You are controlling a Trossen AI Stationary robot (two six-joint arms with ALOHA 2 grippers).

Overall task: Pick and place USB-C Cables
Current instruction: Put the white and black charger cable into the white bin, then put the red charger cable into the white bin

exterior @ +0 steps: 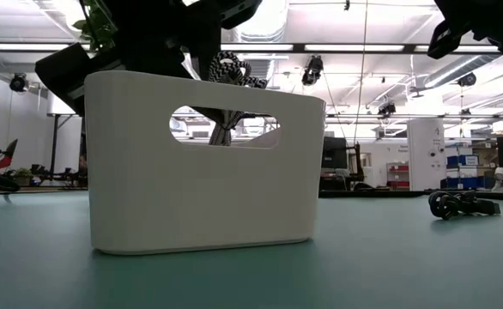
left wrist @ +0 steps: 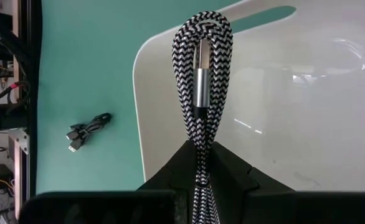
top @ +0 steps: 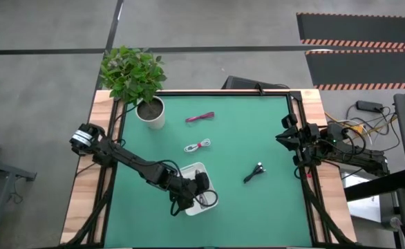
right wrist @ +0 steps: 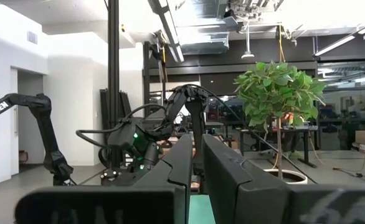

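My left gripper (left wrist: 198, 148) hovers over the white tray (top: 189, 170) near the table's near edge, shut on the grey braided cable (left wrist: 201, 68). The low view shows that cable (exterior: 231, 70) above the tray's rim and through its handle slot. Flat on the green mat lie the magenta cable (top: 200, 117), the white cable (top: 197, 146) and the black cable (top: 255, 172). The black one also shows in the left wrist view (left wrist: 88, 129) and the low view (exterior: 462, 204). My right gripper (right wrist: 197, 163) waits shut at the table's right edge, facing the plant. My left gripper pinches the grey cable's bundled strands (left wrist: 199, 140) between its two fingers, coming from above and pointing down. The folded loop with its silver plug (left wrist: 200, 87) hangs below the fingers, inside the tray's walls. Whether the loop touches the tray's floor I cannot tell.
A potted plant (top: 137, 83) stands at the far left corner of the mat. Black frame rails run along the left and right sides. Open mat lies between the tray and the black cable and along the near edge.
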